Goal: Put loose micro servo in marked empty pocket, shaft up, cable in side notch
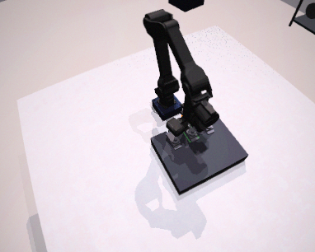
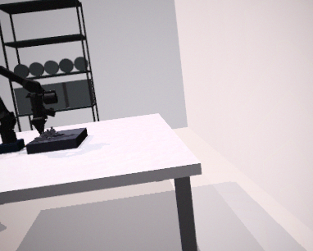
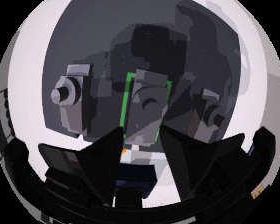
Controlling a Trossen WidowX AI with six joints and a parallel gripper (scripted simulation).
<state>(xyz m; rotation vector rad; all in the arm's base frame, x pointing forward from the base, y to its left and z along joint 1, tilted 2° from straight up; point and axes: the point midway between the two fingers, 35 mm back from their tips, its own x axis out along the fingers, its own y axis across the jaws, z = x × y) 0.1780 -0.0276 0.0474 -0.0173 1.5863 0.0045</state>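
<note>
The loose servo (image 1: 192,133) (image 3: 147,107) is in the green-outlined pocket of the dark deck (image 1: 224,152) (image 2: 56,144) (image 3: 86,40). Its round shaft side faces up, and the green outline (image 3: 125,102) shows along both long sides in the wrist view. Whether both ears are flat on the deck cannot be told. A small orange bit (image 3: 124,150), perhaps its cable, shows at its near end; the notch is hidden. My gripper (image 3: 141,129) (image 2: 41,132) is slightly open, its fingertips low on either side of the servo's near end, with a narrow gap at the right.
A fixed servo (image 3: 71,95) (image 1: 173,145) stands to one side of the pocket and another (image 3: 208,117) (image 1: 209,129) to the other, both close to the fingers. The blue arm base (image 1: 166,108) (image 2: 11,146) is just behind the deck. A shelf rack (image 2: 47,41) stands beyond the table.
</note>
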